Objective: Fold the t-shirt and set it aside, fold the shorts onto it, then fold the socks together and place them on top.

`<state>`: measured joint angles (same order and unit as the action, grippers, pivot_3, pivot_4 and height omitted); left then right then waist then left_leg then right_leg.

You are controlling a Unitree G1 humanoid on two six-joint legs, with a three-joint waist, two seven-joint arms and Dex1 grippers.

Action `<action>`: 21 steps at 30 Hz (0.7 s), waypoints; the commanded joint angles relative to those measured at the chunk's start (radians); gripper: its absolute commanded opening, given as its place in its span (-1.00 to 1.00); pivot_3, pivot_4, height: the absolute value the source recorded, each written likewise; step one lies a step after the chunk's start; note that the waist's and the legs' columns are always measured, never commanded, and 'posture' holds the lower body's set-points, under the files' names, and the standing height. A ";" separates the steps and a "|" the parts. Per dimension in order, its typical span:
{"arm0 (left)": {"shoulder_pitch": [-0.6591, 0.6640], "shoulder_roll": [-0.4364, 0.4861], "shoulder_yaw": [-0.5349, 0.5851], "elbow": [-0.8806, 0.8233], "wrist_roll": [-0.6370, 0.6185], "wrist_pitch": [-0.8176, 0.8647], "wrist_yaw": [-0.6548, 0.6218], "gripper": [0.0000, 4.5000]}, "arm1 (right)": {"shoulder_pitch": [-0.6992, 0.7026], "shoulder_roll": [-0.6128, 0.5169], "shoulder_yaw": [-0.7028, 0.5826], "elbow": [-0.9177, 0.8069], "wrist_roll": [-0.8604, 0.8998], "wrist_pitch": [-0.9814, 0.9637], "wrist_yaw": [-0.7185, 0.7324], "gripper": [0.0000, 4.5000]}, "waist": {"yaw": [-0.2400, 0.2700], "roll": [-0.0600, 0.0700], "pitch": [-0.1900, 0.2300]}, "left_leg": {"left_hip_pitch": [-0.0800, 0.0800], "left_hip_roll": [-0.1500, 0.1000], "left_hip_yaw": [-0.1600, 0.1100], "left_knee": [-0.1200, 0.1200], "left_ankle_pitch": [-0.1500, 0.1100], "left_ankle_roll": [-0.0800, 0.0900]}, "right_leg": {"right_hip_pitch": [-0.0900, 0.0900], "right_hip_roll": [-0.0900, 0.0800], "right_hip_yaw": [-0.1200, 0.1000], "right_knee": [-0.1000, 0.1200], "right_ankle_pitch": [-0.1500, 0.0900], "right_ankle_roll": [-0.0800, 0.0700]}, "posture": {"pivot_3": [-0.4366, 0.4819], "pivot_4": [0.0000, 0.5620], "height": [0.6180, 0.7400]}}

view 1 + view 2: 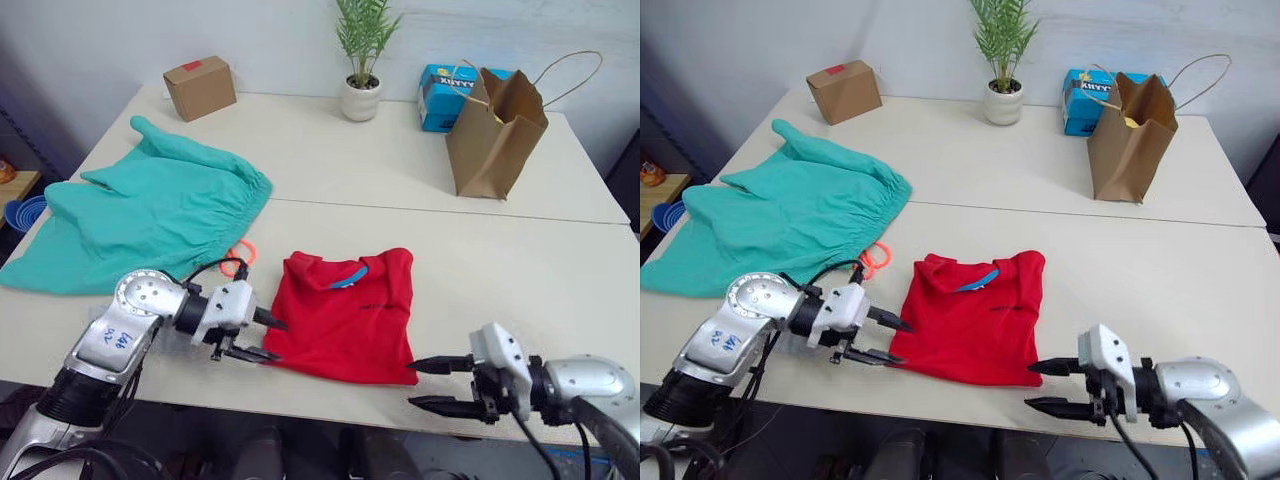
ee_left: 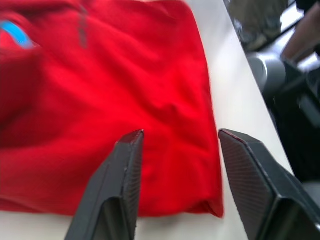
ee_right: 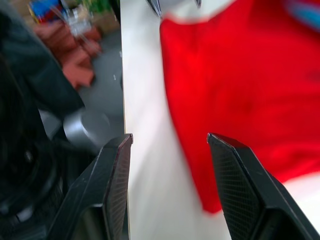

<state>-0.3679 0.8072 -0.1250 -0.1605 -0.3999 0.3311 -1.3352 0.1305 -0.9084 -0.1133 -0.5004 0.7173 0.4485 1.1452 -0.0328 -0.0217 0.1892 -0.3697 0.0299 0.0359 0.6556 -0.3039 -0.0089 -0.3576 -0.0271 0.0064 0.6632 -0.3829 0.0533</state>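
Note:
The red t-shirt (image 1: pixel 348 312) lies folded into a rough square near the table's front edge, its blue neck label (image 1: pixel 350 276) showing at the far side. My left gripper (image 1: pixel 268 338) is open at the t-shirt's left edge, its fingers (image 2: pixel 127 175) over the fabric. Open too, my right gripper (image 1: pixel 424 383) hovers at the t-shirt's front right corner, just off the cloth. The teal-green shorts (image 1: pixel 140 212) lie spread flat at the left of the table, the orange drawstring (image 1: pixel 238 262) trailing from the waistband. The socks lie at the table's front left, partly hidden behind my left arm.
A brown paper bag (image 1: pixel 495 135) stands at the back right with a blue box (image 1: pixel 440 97) behind it. A potted plant (image 1: pixel 362 60) and a small cardboard box (image 1: pixel 200 87) sit along the far edge. The table (image 1: pixel 520 270) has bare room at right.

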 commanded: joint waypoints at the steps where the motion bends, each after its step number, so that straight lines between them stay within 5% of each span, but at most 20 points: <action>1: -0.032 -0.024 0.038 -0.036 -0.078 0.074 0.023 0.08 | -0.135 0.083 0.027 0.058 -0.016 0.019 -0.095 -0.19 | 0.000 0.000 0.000 | 0.000 0.000 0.000 0.000 0.000 0.000 | 0.000 0.000 0.000 0.000 0.000 0.000 | -0.05 -0.47 1.00; 6: -0.064 -0.155 -0.071 0.081 0.123 -0.118 0.145 -0.46 | -0.299 0.244 0.199 0.258 -0.310 -0.184 -0.194 -0.97 | 0.009 0.000 0.000 | -0.002 -0.001 0.000 0.000 0.000 0.000 | -0.002 -0.001 0.000 -0.002 0.000 0.000 | -0.05 -0.47 1.00; 10: -0.076 -0.208 -0.145 0.130 0.203 -0.158 0.163 -0.99 | -0.374 0.308 0.288 0.371 -0.440 -0.283 -0.193 -1.00 | 0.006 0.000 0.000 | -0.007 -0.001 0.001 0.002 0.001 -0.002 | -0.006 -0.001 0.001 -0.001 0.000 0.001 | -0.05 -0.47 1.00; 15: -0.120 -0.278 -0.165 0.209 0.268 -0.186 0.243 -0.99 | -0.423 0.340 0.330 0.429 -0.492 -0.285 -0.192 -1.00 | 0.006 0.000 0.000 | -0.008 -0.001 0.001 0.004 0.001 -0.002 | -0.007 -0.001 0.001 0.002 0.000 0.001 | -0.05 -0.47 1.00; 21: -0.275 -0.410 -0.094 0.431 0.332 -0.163 0.483 -0.99 | -0.433 0.322 0.341 0.448 -0.528 -0.284 -0.165 -1.00 | 0.007 0.000 0.000 | -0.006 -0.001 0.001 0.006 0.000 0.000 | -0.006 -0.001 0.000 0.006 0.000 0.001 | -0.05 -0.47 1.00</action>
<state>-0.6168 0.3999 -0.2511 0.2378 -0.0916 0.1601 -0.9192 -0.3020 -0.5760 0.2343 -0.0433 0.1888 0.1747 0.9707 -0.0256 -0.0218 0.1891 -0.3760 0.0287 0.0366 0.6621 -0.3036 -0.0090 -0.3634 -0.0278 0.0066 0.6687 -0.3825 0.0542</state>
